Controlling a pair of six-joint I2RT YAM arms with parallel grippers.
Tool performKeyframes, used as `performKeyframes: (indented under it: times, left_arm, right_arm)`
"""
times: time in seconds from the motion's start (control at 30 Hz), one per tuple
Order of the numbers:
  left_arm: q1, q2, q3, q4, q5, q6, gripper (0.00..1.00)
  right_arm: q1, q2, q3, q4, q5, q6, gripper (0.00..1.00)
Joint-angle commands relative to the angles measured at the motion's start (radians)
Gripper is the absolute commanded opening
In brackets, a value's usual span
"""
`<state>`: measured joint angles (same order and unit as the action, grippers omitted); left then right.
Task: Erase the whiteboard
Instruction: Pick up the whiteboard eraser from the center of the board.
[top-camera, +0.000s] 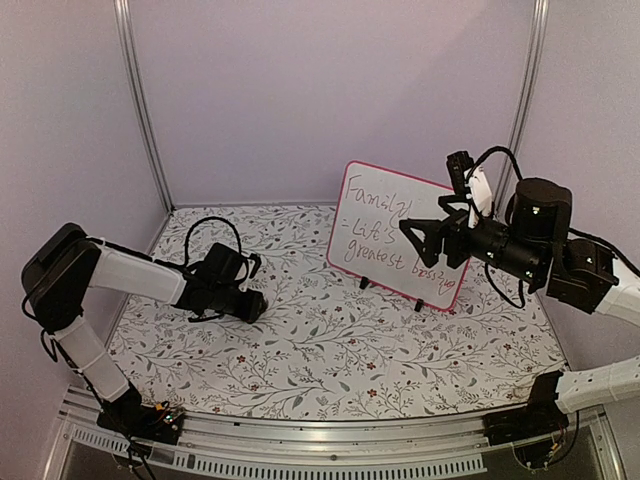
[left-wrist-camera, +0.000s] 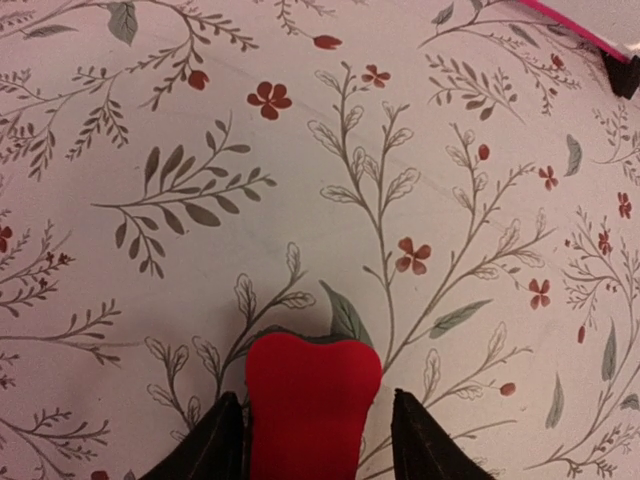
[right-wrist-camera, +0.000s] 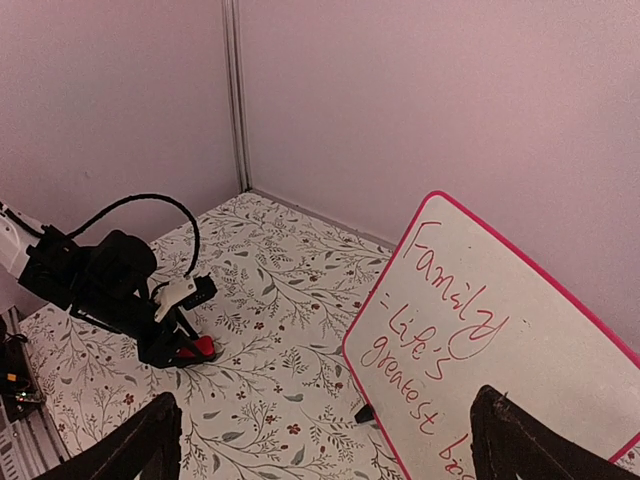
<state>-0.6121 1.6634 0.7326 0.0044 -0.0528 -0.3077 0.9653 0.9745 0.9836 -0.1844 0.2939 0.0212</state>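
The left jaws stand slightly apart astride a smooth red eraser block (left-wrist-camera: 312, 385) with a rounded, lobed end. The dark fingers (left-wrist-camera: 215, 445) sit close on either side, with a sliver of cloth showing by one. The block lies left of the middle of the bench (top-camera: 320, 350), on cloth printed with grey leaves and small red flowers. The right jaws gape wide, gripping nothing, before the whiteboard (top-camera: 380, 215). It leans back on two black feet near the far right corner, pink-framed and round-cornered. Its red handwriting reads "Family", then "Life's greatest", with the last word partly hidden.

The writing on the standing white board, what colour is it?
Red writing on the pink-framed whiteboard, clearest in the right wrist view.
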Motion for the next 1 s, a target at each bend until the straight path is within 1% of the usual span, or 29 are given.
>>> performKeyframes:
  times: [0.0,0.17,0.23,0.47,0.57,0.7,0.77,0.97]
  left_arm:
    - [0.006,0.008,0.0,-0.001,0.007,-0.006,0.5]
    - [0.006,0.018,-0.002,-0.001,0.002,-0.006,0.47]
    - [0.004,0.02,-0.002,-0.036,0.001,-0.005,0.44]
    - [0.003,0.036,0.009,-0.058,-0.021,-0.009,0.45]
    - [0.003,0.04,0.009,-0.057,-0.021,-0.012,0.43]
    - [0.003,0.039,0.008,-0.057,-0.022,-0.014,0.35]
    - [0.002,0.037,0.01,-0.059,-0.025,-0.015,0.28]
    - [0.001,-0.006,0.019,-0.067,-0.017,-0.023,0.21]
  right_arm:
    - [-0.007,-0.026,-0.003,0.021,0.013,-0.004,0.99]
    - [-0.007,-0.021,-0.002,0.022,0.013,-0.005,0.99]
    - [-0.006,-0.02,-0.002,0.023,0.015,-0.004,0.99]
    - [-0.007,-0.028,0.002,0.023,0.021,-0.008,0.99]
    - [-0.007,-0.024,0.001,0.026,0.02,-0.009,0.99]
    - [-0.007,-0.013,0.003,0.026,0.013,-0.009,0.99]
    - [-0.007,-0.011,0.003,0.028,0.016,-0.009,0.99]
    - [-0.013,-0.007,0.009,0.025,0.041,-0.01,0.99]
